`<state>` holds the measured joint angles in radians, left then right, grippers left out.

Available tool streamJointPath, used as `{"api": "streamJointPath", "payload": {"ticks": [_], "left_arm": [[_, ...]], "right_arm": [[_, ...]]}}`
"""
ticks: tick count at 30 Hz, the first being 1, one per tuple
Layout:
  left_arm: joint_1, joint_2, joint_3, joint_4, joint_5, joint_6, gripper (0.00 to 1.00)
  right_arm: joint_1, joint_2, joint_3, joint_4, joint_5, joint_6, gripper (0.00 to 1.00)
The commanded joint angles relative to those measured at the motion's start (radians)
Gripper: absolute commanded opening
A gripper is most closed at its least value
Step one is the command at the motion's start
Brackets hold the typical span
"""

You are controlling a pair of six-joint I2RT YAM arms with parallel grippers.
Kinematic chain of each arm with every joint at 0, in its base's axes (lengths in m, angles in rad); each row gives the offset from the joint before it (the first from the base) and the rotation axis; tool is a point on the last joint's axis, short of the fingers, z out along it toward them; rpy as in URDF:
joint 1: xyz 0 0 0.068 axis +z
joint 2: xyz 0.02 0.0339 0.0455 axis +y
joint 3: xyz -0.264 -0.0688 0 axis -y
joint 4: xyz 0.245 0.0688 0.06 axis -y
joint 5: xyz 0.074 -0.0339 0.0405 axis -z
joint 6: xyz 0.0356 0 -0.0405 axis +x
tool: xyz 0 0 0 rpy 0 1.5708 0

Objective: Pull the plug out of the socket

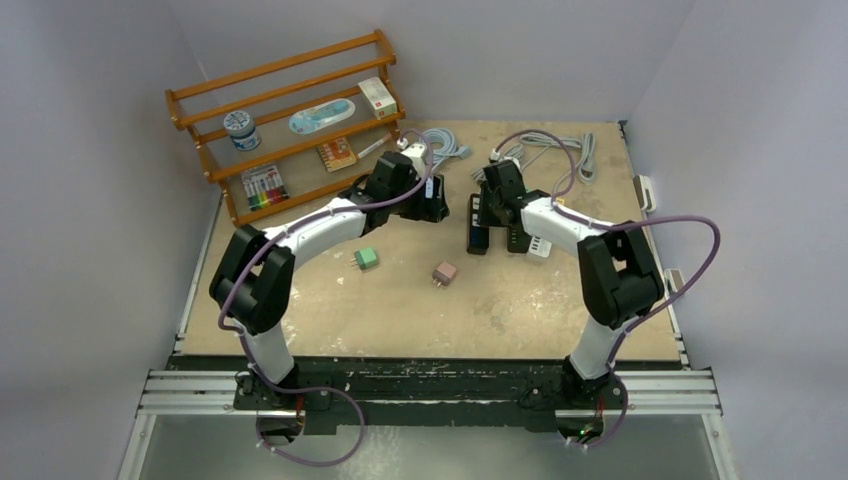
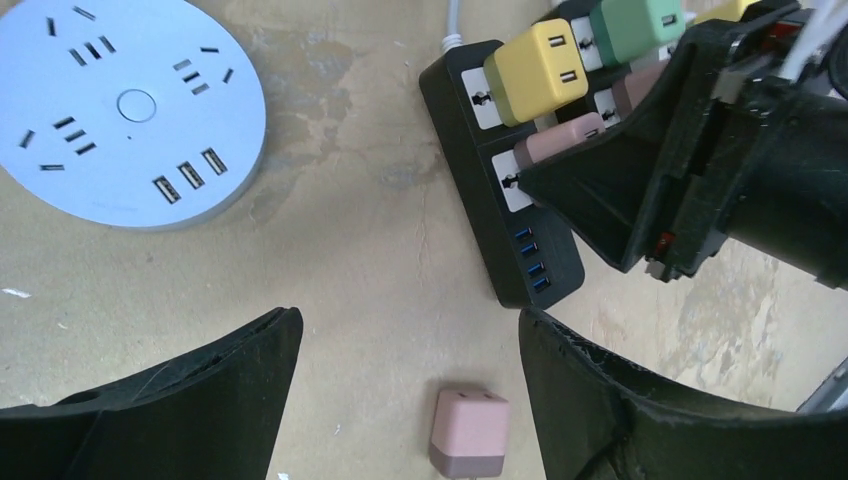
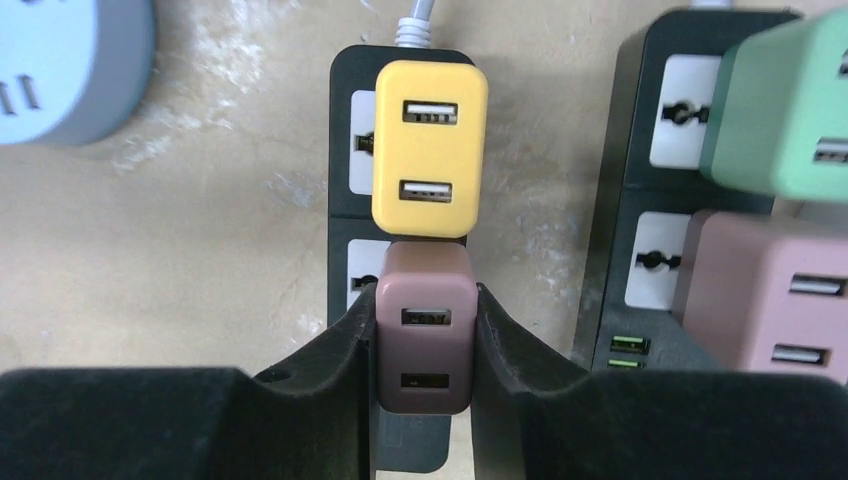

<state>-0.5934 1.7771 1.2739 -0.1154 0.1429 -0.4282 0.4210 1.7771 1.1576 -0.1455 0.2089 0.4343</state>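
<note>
My right gripper (image 3: 425, 298) is shut on a mauve USB plug (image 3: 424, 345) that stands in the second outlet of a black power strip (image 3: 345, 120). A yellow plug (image 3: 430, 150) sits in the outlet just beyond it. In the left wrist view the same strip (image 2: 500, 215) shows the yellow plug (image 2: 537, 72), with the mauve plug (image 2: 560, 140) between the right fingers (image 2: 640, 170). My left gripper (image 2: 410, 400) is open and empty, hovering over bare table left of the strip. In the top view both grippers, left (image 1: 432, 205) and right (image 1: 480, 232), are near the table's middle back.
A second black strip (image 3: 640, 330) with a green plug (image 3: 790, 110) and a pink plug (image 3: 770, 290) lies right of the first. A round pale-blue socket hub (image 2: 120, 105), a loose pink plug (image 2: 468, 432), a loose green plug (image 1: 366, 259), grey cables (image 1: 545, 150) and a wooden rack (image 1: 290, 120) are around.
</note>
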Motion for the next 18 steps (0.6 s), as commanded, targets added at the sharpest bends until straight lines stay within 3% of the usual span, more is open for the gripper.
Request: {"api": "streamJointPath", "payload": {"ticks": [1, 18], "left_arm": [[0.007, -0.003, 0.056, 0.118, -0.022, -0.066, 0.79], [-0.009, 0.072, 0.037, 0.278, 0.194, -0.206, 0.80]], "right_arm": [[-0.034, -0.117, 0.082, 0.167, -0.122, -0.040, 0.00], [-0.033, -0.188, 0.141, 0.230, -0.299, 0.004, 0.00]]}}
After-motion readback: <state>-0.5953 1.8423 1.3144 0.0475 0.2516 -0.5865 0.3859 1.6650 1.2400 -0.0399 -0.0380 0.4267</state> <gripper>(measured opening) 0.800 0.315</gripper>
